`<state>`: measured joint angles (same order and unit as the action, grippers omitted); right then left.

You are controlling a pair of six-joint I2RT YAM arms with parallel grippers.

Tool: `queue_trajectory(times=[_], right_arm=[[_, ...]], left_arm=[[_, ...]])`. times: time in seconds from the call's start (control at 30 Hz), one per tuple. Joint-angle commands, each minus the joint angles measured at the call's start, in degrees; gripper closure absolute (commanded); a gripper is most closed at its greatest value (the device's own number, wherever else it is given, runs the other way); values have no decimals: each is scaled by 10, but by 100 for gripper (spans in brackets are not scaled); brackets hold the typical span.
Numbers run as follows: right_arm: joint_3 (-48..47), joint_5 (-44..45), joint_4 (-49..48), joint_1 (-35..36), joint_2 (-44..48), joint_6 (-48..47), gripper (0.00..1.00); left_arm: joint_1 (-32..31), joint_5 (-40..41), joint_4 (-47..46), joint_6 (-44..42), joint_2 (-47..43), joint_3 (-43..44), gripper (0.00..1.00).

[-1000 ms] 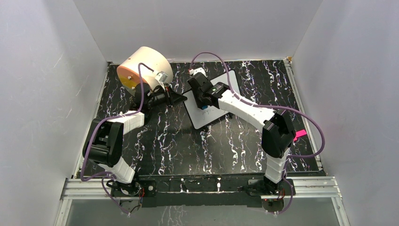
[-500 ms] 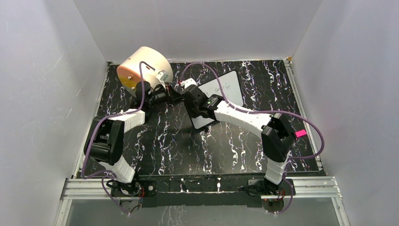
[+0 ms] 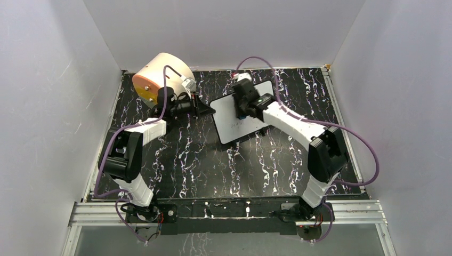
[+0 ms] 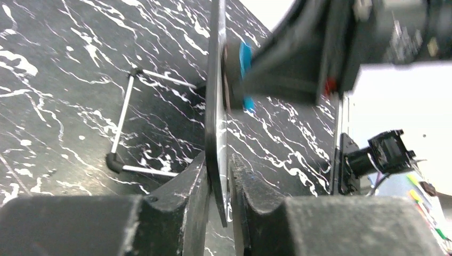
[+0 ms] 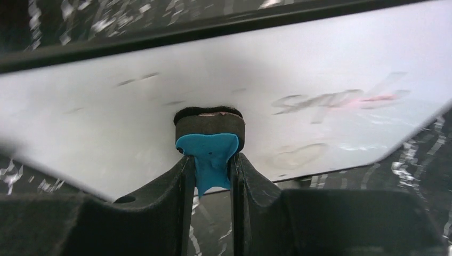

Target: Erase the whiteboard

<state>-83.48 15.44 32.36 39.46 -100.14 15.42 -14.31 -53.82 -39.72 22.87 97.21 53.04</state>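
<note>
A cream cylinder (image 3: pixel 160 74) with an orange face sits at the table's (image 3: pixel 213 165) far left corner. Just to its right, the left gripper (image 3: pixel 205 111) reaches to the left edge of the whiteboard (image 3: pixel 234 128). In the left wrist view the board's thin black edge (image 4: pixel 216 80) runs straight between the two fingers (image 4: pixel 181 197), which stand close on either side of it. Whether they pinch it or merely flank it I cannot tell. A thin wire stand (image 4: pixel 125 125) with black feet shows behind the board, resting on the table.

The whiteboard lies at the far middle of the table, turned at an angle to the table's edges, its far right corner nearest the back edge.

The right gripper (image 5: pixel 209 170) is over the board's far half, clenched on a blue eraser (image 5: pixel 209 157). The eraser's black pad (image 5: pixel 209 125) presses against the white surface. Right of the pad, faint smeared writing (image 5: pixel 341 98) shows on the board, near its rounded corner. A few thin grey streaks (image 5: pixel 138 80) mark the surface left of the pad.
</note>
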Motion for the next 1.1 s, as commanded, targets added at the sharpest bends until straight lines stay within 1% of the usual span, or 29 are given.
queue_trajectory(times=[0.0, 0.13, 0.2, 0.3, 0.4, 0.5, 0.57, 0.73, 0.8, 0.97, 1.07], right_arm=[[-15, 9, -22, -71, 32, 5, 86], [2, -22, -37, -71, 63, -7, 86], [15, -39, -50, -71, 86, -10, 85], [29, -50, -54, -70, 113, -12, 85], [39, -60, -54, -71, 129, -14, 84], [47, -70, -57, -71, 132, -21, 84], [54, -73, -62, -70, 130, -27, 84], [54, -56, -69, -58, 112, -43, 85], [51, -52, -71, -53, 103, -44, 85], [44, -57, -78, -45, 98, -42, 85], [38, -57, -78, -42, 96, -43, 85]], left_arm=[[-15, -44, 33, -17, -4, 4, 77], [-15, -32, 31, -16, -14, -2, 60], [-15, -15, 24, -12, -23, -10, 50], [-15, 5, -12, 14, -35, -34, 40], [-15, 34, -49, 34, -43, -66, 37], [-18, 62, -89, 56, -39, -94, 37], [-26, 76, -108, 65, -36, -106, 39], [-40, 94, -178, 96, -21, -126, 48], [-47, 95, -199, 104, -9, -126, 50], [-60, 114, -224, 110, 21, -125, 56], [-64, 117, -227, 108, 37, -117, 64]])
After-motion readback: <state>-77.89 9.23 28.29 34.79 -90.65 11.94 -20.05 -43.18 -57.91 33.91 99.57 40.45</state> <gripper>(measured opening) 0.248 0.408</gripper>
